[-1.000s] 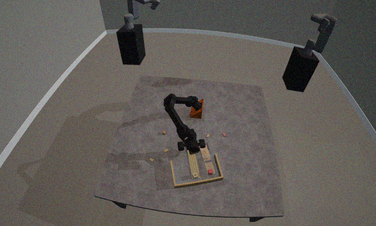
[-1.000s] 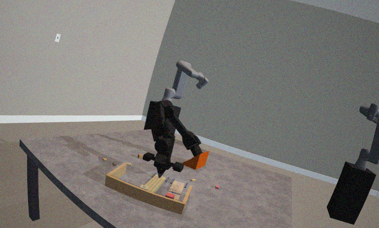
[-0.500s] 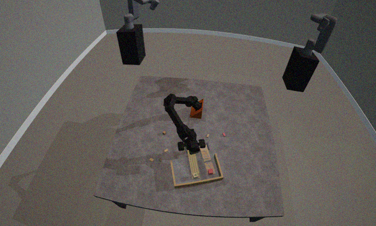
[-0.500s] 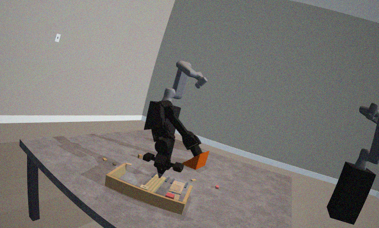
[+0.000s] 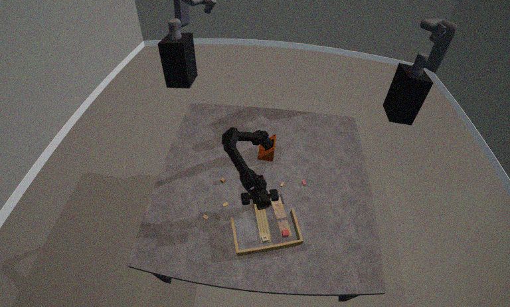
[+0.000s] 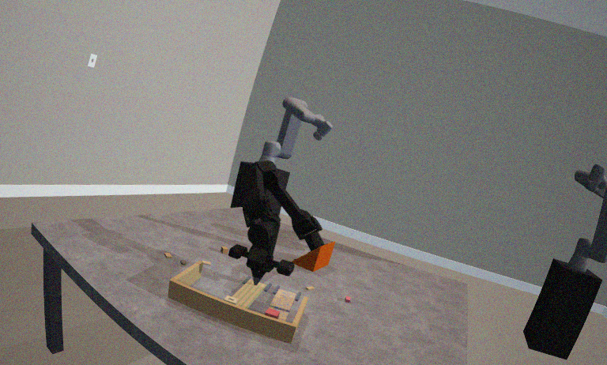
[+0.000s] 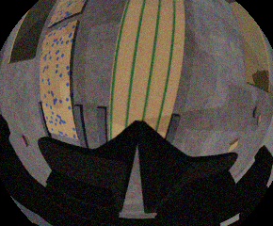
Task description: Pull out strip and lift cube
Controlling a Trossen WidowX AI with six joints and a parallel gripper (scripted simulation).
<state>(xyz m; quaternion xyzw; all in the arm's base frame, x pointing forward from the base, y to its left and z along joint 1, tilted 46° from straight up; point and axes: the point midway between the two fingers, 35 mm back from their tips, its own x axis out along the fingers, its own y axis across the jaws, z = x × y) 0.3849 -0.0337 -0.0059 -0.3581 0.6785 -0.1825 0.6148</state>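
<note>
A wooden three-sided frame [image 5: 267,247] [image 6: 232,314] lies on the table. Inside it a tan strip with green lines [image 5: 261,222] [image 6: 248,294] [image 7: 146,51] lies in one piece and carries a small tan labelled cube [image 5: 264,237] [image 6: 231,299] at its far end. Beside it a blue-speckled strip [image 5: 279,210] [image 6: 284,299] [image 7: 56,85] lies in two pieces, with a red cube [image 5: 285,233] [image 6: 271,312] on the far piece. My gripper [image 5: 263,206] [image 6: 256,280] [image 7: 138,125] is shut, with nothing between its fingers. Its tip points down at the near end of the green-lined strip.
An orange wedge [image 5: 267,150] [image 6: 318,257] stands behind the arm. Small loose blocks [image 5: 224,204] [image 5: 205,216] [image 5: 281,183] and a pink one [image 5: 303,182] [image 6: 348,299] lie around the frame. Two grey arms on black pedestals [image 5: 177,59] [image 5: 408,93] stand beyond the table.
</note>
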